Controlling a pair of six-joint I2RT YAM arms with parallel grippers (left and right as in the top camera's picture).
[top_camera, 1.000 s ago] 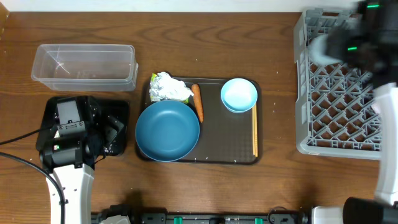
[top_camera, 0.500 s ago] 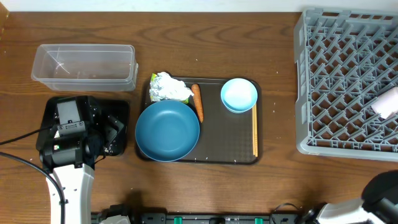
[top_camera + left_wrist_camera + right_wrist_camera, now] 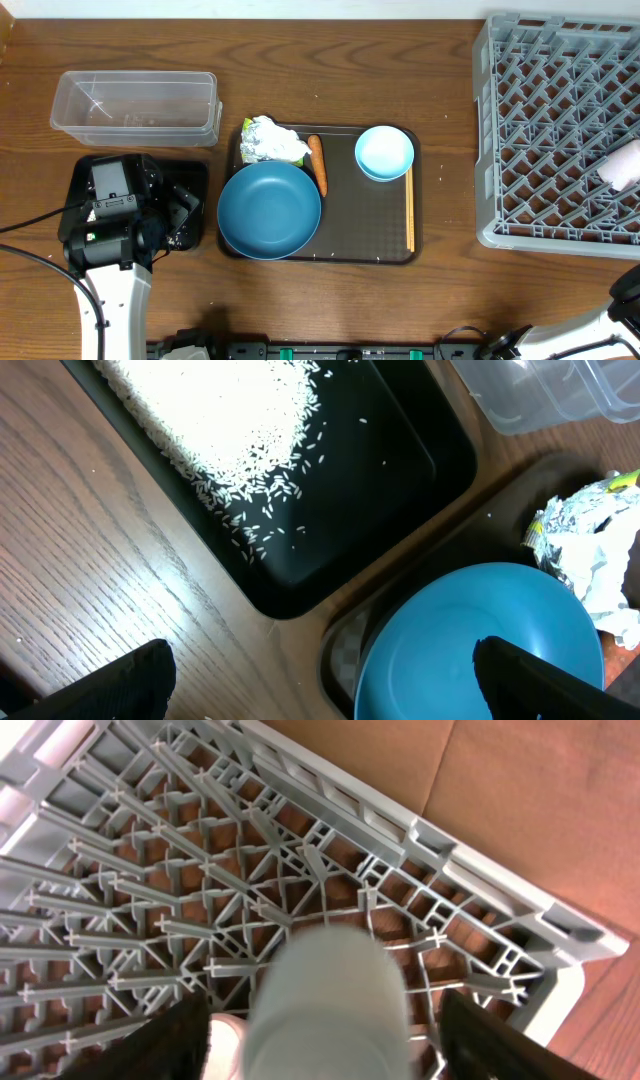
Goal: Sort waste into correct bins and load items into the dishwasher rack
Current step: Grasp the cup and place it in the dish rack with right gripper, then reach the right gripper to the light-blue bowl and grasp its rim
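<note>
The grey dishwasher rack (image 3: 545, 130) stands at the right. A pale light-blue cup (image 3: 626, 162) lies in it by its right edge. In the right wrist view the cup (image 3: 325, 995) sits blurred between the spread fingers of my right gripper (image 3: 330, 1045), open, with a gap on each side. The large dark-blue bowl (image 3: 270, 210), crumpled wrapper (image 3: 272, 140), carrot (image 3: 318, 165), small light-blue bowl (image 3: 385, 153) and chopsticks (image 3: 409, 210) rest on a brown serving tray (image 3: 365, 225). My left gripper (image 3: 330, 690) hangs open and holds nothing, over the edge of the black tray (image 3: 300, 595), which holds rice (image 3: 220, 420).
A clear plastic tub (image 3: 135, 105) stands at the back left, beside the black tray (image 3: 195, 175) under my left arm (image 3: 110, 215). The rack's raised walls (image 3: 480, 870) border the cup on the far side.
My right arm has left the overhead view above the rack, uncovering a pale pink cup, which already lay in the rack. The right jaws have widened off the light-blue cup. The left arm has not moved.
</note>
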